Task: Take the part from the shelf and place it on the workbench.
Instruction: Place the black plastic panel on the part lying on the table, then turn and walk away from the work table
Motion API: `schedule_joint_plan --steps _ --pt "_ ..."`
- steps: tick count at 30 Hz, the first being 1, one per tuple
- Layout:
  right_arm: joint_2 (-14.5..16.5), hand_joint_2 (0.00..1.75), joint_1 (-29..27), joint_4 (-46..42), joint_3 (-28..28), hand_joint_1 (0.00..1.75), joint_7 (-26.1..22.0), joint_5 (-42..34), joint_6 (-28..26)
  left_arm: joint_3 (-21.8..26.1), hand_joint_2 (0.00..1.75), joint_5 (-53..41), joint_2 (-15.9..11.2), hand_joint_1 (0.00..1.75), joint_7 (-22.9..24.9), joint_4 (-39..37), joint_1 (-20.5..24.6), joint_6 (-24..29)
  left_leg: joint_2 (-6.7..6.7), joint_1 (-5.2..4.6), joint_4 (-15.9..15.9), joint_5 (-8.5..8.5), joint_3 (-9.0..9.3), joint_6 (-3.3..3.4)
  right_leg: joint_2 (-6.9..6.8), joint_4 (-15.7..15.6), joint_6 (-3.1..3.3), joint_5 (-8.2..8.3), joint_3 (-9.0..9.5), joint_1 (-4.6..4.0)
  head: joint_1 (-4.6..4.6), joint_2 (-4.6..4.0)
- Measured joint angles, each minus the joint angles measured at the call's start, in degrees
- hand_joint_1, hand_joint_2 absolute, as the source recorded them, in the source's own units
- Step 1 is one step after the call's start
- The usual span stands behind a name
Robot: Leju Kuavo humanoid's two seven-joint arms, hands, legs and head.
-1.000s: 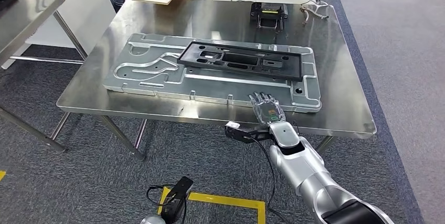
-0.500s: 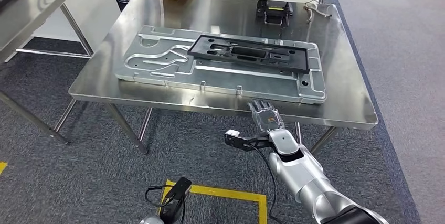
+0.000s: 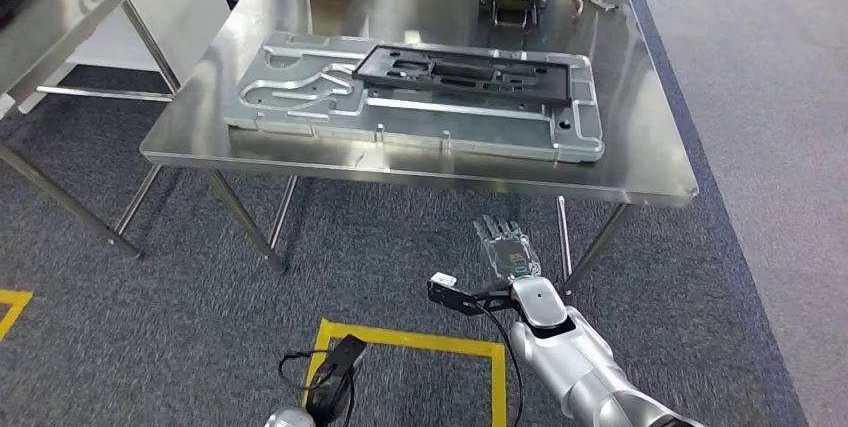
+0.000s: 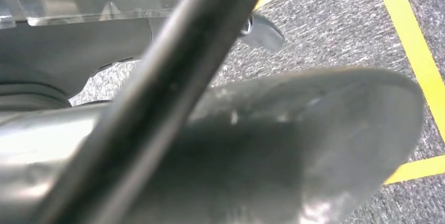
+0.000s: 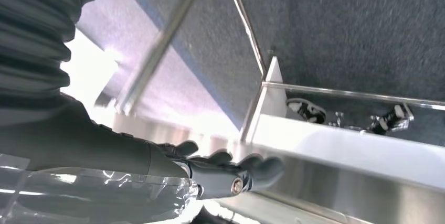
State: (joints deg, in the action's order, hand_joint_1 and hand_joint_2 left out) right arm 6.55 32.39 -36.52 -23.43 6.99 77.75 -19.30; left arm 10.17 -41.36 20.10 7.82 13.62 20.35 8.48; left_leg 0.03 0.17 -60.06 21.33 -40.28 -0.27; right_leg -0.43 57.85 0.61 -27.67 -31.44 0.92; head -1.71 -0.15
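While no writing seems legible, the right hand [image 3: 508, 250] hovers below the workbench [image 3: 640, 162], fingers [image 5: 225, 163] spread, holding nothing.

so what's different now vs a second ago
The right hand has drawn back from the edge of the workbench and now hangs over the carpet in front of it, holding nothing. The whole view has shifted too, so the camera has moved back. The black part lies on the grey plate as before.

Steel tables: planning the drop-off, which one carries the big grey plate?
The steel table straight ahead carries the grey plate, black frame on top; the left table doesn't.
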Motion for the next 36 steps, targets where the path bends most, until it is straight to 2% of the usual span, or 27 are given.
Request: schedule_joint_plan --steps 1,3,4,5,6,7,8,10,11,12,13,14,15,16,18,19,20,23,25,26,27,29,30,32,33,34,36 --pt "0.1 1.75 -0.4 0.0 0.0 0.00 0.0 0.0 -0.2 0.0 0.00 0.0 0.0 0.00 0.0 0.0 0.0 0.0 -0.05 0.09 -2.3 2.73 -0.81 -0.28 -0.11 -0.1 0.37 0.76 -0.78 0.16 -0.01 0.00" --pt "0.2 1.75 -1.1 0.1 0.0 0.00 0.0 -0.1 -0.5 0.1 0.00 0.1 -0.1 0.00 0.0 0.0 -0.1 0.1 -0.06 0.23 -9.4 8.73 -2.48 -0.76 -0.13 -0.1 0.73 2.20 -2.62 0.10 -0.01 0.00" --pt "0.2 1.75 -1.5 0.1 0.0 0.00 0.0 -0.2 -0.7 0.1 0.00 0.3 -0.1 0.00 -0.1 0.0 -0.1 0.1 -0.06 0.30 -12.8 10.13 -2.77 -0.94 -0.14 0.0 0.72 2.94 -3.59 0.06 -0.01 0.00" --pt "0.2 1.75 -2.0 0.1 0.0 0.00 -0.1 -0.4 -1.0 0.2 0.00 0.4 -0.1 0.00 -0.1 0.0 -0.1 0.3 -0.05 0.34 -14.9 10.08 -2.43 -1.04 -0.17 0.0 0.66 3.64 -4.53 0.02 -0.01 0.00" --pt "0.2 1.75 -2.7 0.1 0.0 0.00 -0.1 -0.7 -1.5 0.2 0.00 0.6 -0.1 0.00 -0.2 0.0 -0.2 0.5 -0.06 0.38 -15.2 8.82 -1.22 -1.05 -0.20 0.1 0.55 4.31 -5.44 -0.01 -0.01 0.00" --pt "0.2 1.75 -3.5 0.0 0.0 0.00 -0.3 -1.0 -2.2 0.3 0.00 0.8 -0.1 0.00 -0.3 0.0 -0.2 0.7 -0.07 0.39 -13.5 7.20 1.03 -0.93 -0.22 0.2 0.40 4.95 -6.32 -0.04 -0.01 0.00" --pt "0.1 1.75 -4.4 -0.3 0.1 0.00 -0.6 -1.7 -3.2 0.4 0.00 1.1 -0.1 0.00 -0.5 0.0 -0.2 1.0 -0.11 0.38 -10.1 6.47 4.19 -0.66 -0.26 0.4 0.22 5.52 -7.01 -0.06 -0.01 0.00" --pt "0.1 1.75 -6.9 -1.6 0.9 0.00 -2.1 -3.8 -5.7 0.9 0.00 1.8 -0.2 0.00 -1.1 0.2 -0.2 1.8 -0.20 0.15 -1.6 7.73 10.64 0.06 -0.33 0.5 -0.31 6.58 -7.86 -0.17 -0.02 0.00" --pt "0.1 1.31 -8.4 -2.5 1.6 0.00 -3.2 -5.3 -7.1 1.1 0.00 2.3 -0.2 0.00 -1.5 0.3 -0.2 2.2 -0.23 -0.03 1.3 8.80 12.43 0.44 -0.42 0.4 -0.63 7.10 -7.93 -0.18 -0.01 0.00" --pt "0.1 0.87 -10.2 -3.7 2.4 0.00 -4.5 -6.9 -8.4 1.4 0.00 2.8 -0.2 0.00 -2.0 0.4 -0.3 2.7 -0.25 -0.22 2.7 9.22 13.11 0.81 -0.52 0.2 -0.99 7.64 -7.88 -0.18 -0.01 0.00" --pt "0.2 0.44 -12.4 -5.2 3.4 0.00 -5.9 -8.5 -9.7 1.7 0.00 3.4 -0.3 0.00 -2.4 0.4 -0.6 3.2 -0.23 -0.15 3.1 8.84 12.93 1.28 -0.58 -0.1 -1.36 8.05 -7.83 -0.16 -0.01 0.00" --pt "0.4 0.00 -14.8 -6.7 4.5 0.00 -7.1 -9.8 -10.7 2.1 0.00 4.0 -0.3 0.00 -2.9 0.4 -0.8 3.6 -0.16 -0.08 3.4 8.14 12.66 1.75 -0.52 0.0 -1.69 7.66 -7.94 -0.10 -0.01 0.00" --pt "0.5 0.00 -17.3 -8.4 5.6 0.00 -8.2 -10.8 -11.6 2.5 0.00 4.5 -0.4 0.00 -3.3 0.5 -1.1 4.0 -0.10 0.05 3.6 7.38 12.27 2.30 -0.40 0.7 -1.93 6.19 -8.32 -0.07 0.00 0.00" --pt "0.6 0.00 -19.8 -9.9 6.6 0.00 -9.1 -11.7 -12.6 2.8 0.00 5.1 -0.5 0.00 -3.8 0.5 -1.4 4.4 -0.03 0.20 3.8 6.52 11.63 2.77 -0.22 2.6 -2.12 3.50 -9.04 -0.05 0.01 0.00" --pt "0.7 0.00 -23.7 -12.2 8.3 0.00 -10.5 -13.4 -14.1 3.5 0.00 6.1 -0.7 0.00 -4.8 0.5 -1.7 5.3 0.03 0.15 3.8 5.19 10.03 3.27 0.07 8.7 -2.36 -2.72 -10.77 0.01 0.01 0.00" --pt "0.8 0.00 -24.8 -12.8 8.8 0.00 -11.1 -14.2 -14.6 3.7 0.00 6.4 -0.8 0.00 -5.2 0.5 -1.8 5.5 0.04 0.13 3.8 4.76 9.44 3.31 0.16 11.2 -2.47 -4.64 -11.36 0.01 0.01 0.00" --pt "0.8 0.00 -25.4 -13.2 9.1 0.00 -11.5 -14.7 -14.9 3.9 0.00 6.6 -0.8 0.00 -5.4 0.5 -1.9 5.7 0.05 0.12 3.7 4.54 9.13 3.30 0.21 12.6 -2.53 -5.47 -11.67 0.02 0.01 0.00" --pt "0.8 0.00 -26.1 -13.6 9.5 0.00 -12.2 -15.6 -15.3 4.1 0.00 6.9 -0.9 0.00 -5.7 0.5 -2.0 6.0 0.06 0.11 3.7 4.28 8.74 3.27 0.22 14.1 -2.61 -5.81 -11.89 0.02 0.01 0.00" --pt "0.9 0.00 -27.6 -14.4 10.4 0.00 -13.5 -17.3 -15.7 4.5 0.00 7.5 -1.1 0.00 -6.3 0.5 -2.2 6.4 0.09 0.11 3.5 3.75 7.86 3.17 0.22 16.4 -2.74 -5.45 -11.93 0.06 0.01 0.00" --pt "1.2 0.00 -29.6 -15.3 12.2 0.00 -15.4 -19.5 -15.7 5.2 0.00 8.2 -1.5 0.00 -7.1 0.5 -2.4 6.9 0.12 0.14 3.0 3.11 6.54 2.85 0.19 14.7 -2.82 -4.05 -9.16 0.27 0.00 0.00" --pt "1.6 0.00 -31.6 -16.2 14.3 0.00 -17.5 -21.9 -15.5 5.9 0.00 8.9 -1.9 0.00 -7.8 0.6 -2.6 7.3 0.16 0.10 2.4 2.55 5.16 2.47 0.17 11.2 -2.82 -3.28 -5.29 0.40 0.01 0.00" --pt "2.9 0.00 -35.1 -17.6 19.4 0.00 -22.4 -27.2 -14.1 7.5 0.00 10.5 -2.9 0.00 -9.3 0.8 -2.8 8.2 0.36 -0.01 1.1 1.42 2.75 1.41 0.21 2.2 -2.28 -3.03 2.57 0.55 -0.01 0.00" --pt "3.5 0.00 -35.8 -17.5 21.6 0.00 -24.3 -29.0 -13.0 8.1 0.00 10.8 -3.3 0.00 -9.7 0.9 -2.8 8.4 0.45 -0.04 1.0 1.08 2.51 1.00 0.25 0.3 -1.82 -3.93 3.69 0.37 0.00 0.00" --pt "4.3 0.00 -36.6 -16.0 26.8 0.00 -29.0 -32.4 -10.8 9.0 0.00 11.4 -4.2 0.00 -10.4 1.0 -2.8 8.6 0.53 0.22 0.8 0.60 2.27 0.16 0.16 -0.2 -0.73 -3.57 3.41 0.28 -0.01 0.00" --pt "4.4 0.00 -36.7 -14.6 29.4 0.00 -31.4 -33.6 -10.1 9.4 0.00 11.5 -4.5 0.00 -10.6 1.0 -2.8 8.7 0.50 0.37 0.1 1.42 1.91 -0.16 0.05 -0.2 -0.20 -3.11 3.10 0.30 0.00 0.00" --pt "4.3 0.00 -36.7 -13.0 31.6 0.00 -33.5 -34.5 -9.8 9.7 0.00 11.5 -4.9 0.00 -10.8 1.1 -2.8 8.7 0.47 0.48 -1.5 3.13 1.22 -0.43 -0.05 -0.3 0.24 -2.60 2.70 0.34 -0.01 0.00" --pt "4.0 0.00 -36.5 -10.3 35.5 0.00 -36.0 -35.0 -9.7 10.0 0.00 11.6 -5.4 0.00 -10.9 1.1 -2.8 8.8 0.45 0.57 -8.2 8.31 -0.93 -0.82 -0.17 -0.2 0.72 -1.70 1.64 0.24 -0.01 0.00"
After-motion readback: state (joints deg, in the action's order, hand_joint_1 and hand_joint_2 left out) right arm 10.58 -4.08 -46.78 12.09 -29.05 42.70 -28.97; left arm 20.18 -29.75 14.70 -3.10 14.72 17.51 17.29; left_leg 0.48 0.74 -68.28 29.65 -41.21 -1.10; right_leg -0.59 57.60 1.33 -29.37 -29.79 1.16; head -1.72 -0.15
